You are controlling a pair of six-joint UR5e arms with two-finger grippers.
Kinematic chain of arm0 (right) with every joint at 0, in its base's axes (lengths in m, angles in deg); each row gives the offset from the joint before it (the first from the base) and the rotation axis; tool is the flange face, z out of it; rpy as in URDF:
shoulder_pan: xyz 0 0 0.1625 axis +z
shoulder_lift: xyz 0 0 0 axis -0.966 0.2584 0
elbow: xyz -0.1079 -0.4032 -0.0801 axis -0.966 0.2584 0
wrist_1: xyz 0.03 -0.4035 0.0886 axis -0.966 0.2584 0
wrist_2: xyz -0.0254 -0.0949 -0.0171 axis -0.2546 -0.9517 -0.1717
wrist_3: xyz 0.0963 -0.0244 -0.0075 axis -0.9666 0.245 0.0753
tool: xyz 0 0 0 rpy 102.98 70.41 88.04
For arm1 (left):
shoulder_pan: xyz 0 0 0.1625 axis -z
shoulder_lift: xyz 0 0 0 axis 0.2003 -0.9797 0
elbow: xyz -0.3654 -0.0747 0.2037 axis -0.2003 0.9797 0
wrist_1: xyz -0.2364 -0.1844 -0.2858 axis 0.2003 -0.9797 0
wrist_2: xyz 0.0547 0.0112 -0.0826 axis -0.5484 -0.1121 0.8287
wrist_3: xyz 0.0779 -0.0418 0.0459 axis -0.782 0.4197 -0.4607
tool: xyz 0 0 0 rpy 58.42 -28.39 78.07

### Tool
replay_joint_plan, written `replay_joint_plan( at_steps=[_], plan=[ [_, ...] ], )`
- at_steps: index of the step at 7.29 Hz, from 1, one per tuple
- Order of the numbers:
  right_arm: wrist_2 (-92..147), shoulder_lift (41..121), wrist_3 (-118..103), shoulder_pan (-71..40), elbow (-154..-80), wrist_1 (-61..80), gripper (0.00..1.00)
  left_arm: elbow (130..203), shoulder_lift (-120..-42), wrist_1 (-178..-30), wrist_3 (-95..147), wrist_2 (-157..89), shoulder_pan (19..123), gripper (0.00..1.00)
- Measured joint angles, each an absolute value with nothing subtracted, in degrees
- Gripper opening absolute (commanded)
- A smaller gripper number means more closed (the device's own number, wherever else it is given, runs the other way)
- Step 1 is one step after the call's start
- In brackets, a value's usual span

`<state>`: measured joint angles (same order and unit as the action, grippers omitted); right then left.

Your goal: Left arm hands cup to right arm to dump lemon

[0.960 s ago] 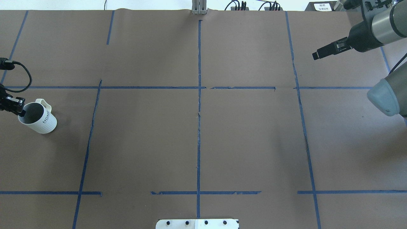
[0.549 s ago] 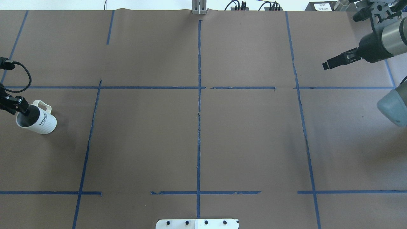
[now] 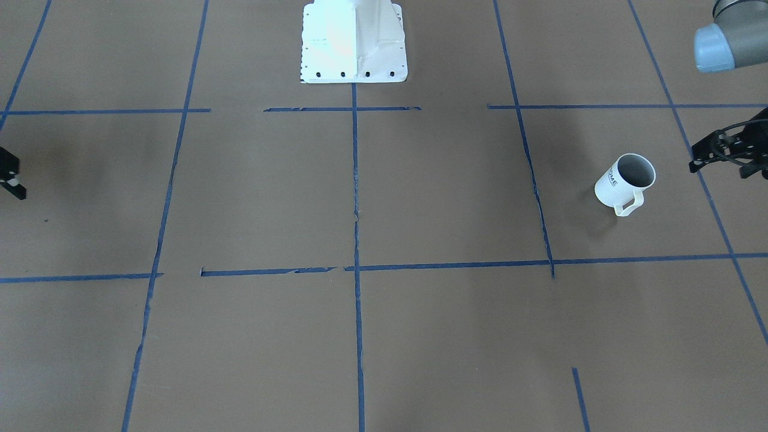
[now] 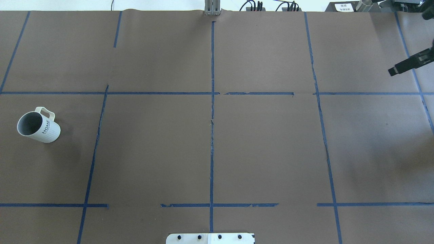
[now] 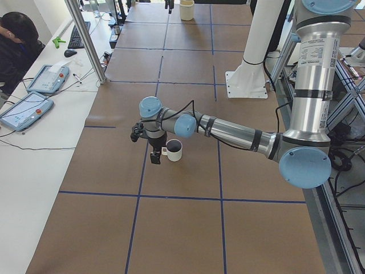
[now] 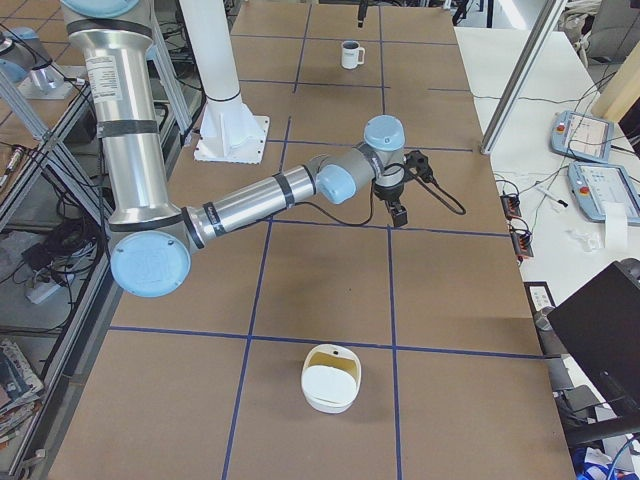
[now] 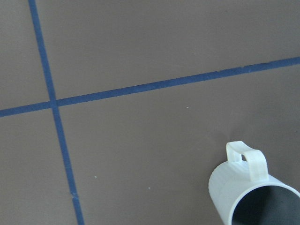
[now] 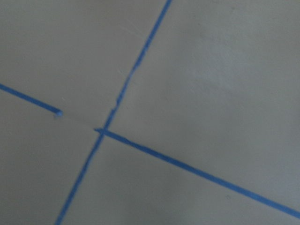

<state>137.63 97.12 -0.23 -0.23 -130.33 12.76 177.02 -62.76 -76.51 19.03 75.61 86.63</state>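
The white ribbed cup (image 4: 38, 124) with "HOME" lettering stands upright at the table's far left, handle toward the far side, grey inside and no lemon showing. It also shows in the front view (image 3: 624, 180) and the left wrist view (image 7: 253, 194). My left gripper (image 3: 718, 170) is open and empty, a short way off the cup's outer side; it is outside the overhead view. My right gripper (image 4: 392, 71) hangs at the far right edge, is open and holds nothing. It shows at the front view's left edge (image 3: 13, 183).
Blue tape lines (image 4: 212, 112) divide the brown table cover. The robot's white base plate (image 4: 210, 238) sits at the near edge. A white bowl (image 6: 331, 377) with something pale yellow inside sits near the table's right end. Operators' desks with pendants (image 5: 25, 108) flank the table's far side.
My left gripper let go of the cup's rim and drew back left, out of the overhead view. The cup settled upright. My right arm withdrew to the right.
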Motion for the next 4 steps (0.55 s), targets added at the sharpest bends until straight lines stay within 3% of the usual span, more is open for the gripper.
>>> replay_joint_plan(
  at_steps=[4],
  plan=[
    [139.3,111.3,9.3,10.5,-129.6,15.1,1.0,177.4,-55.9,-74.0,9.1,79.8,97.2,1.0]
  ],
)
